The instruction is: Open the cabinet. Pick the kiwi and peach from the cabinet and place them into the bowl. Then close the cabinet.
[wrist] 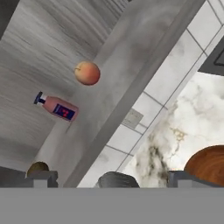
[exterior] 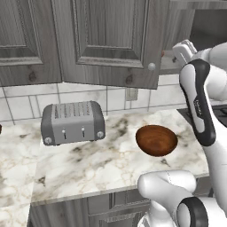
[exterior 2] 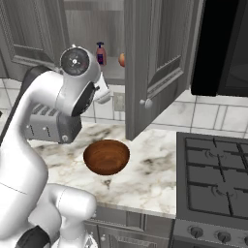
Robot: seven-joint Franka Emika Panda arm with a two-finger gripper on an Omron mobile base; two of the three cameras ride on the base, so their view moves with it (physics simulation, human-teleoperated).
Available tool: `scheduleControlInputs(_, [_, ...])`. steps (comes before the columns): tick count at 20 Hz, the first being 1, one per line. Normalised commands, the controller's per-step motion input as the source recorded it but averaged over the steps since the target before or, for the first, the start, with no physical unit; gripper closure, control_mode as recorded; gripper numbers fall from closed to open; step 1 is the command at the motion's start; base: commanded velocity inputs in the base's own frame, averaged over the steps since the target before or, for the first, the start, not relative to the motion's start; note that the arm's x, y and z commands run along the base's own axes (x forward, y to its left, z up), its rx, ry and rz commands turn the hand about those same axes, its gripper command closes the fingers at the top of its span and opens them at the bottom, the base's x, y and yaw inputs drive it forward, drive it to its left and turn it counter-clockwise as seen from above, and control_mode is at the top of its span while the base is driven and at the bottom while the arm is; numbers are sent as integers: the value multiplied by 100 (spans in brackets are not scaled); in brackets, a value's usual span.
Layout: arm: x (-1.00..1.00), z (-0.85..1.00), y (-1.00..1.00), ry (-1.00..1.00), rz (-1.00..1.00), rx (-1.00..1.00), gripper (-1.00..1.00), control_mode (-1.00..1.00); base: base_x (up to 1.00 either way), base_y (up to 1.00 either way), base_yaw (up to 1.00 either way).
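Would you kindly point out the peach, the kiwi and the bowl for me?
peach (wrist: pixel 87 72): hand view, middle of the fruit.
kiwi (wrist: pixel 37 167): hand view, its brown top by the finger tip.
bowl (exterior: pixel 156 139): left base view, inner hollow.

Arm raised, elbow bent high, claw (wrist: pixel 109 179) jaws spread wide, holding nothing.

A kitchen: marble counter (exterior: pixel 88 164) with toaster (exterior: pixel 73 122), tiled backsplash (exterior: pixel 26 104), gas stove (exterior 2: pixel 215 181), grey cabinet (exterior: pixel 111 40).
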Motion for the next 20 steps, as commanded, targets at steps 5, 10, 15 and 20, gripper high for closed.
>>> scheduleControlInputs(5, [52,0,0,0,12,1,-100,-100,0,0,0])
scheduleControlInputs(10, [37,0,0,-1,21,0,-100,-100,0,0,0])
scheduleControlInputs(15, [29,-1,27,-3,24,0,-100,-100,0,0,0])
scheduleControlInputs(20, [39,-3,65,-4,19,0,-100,-100,0,0,0])
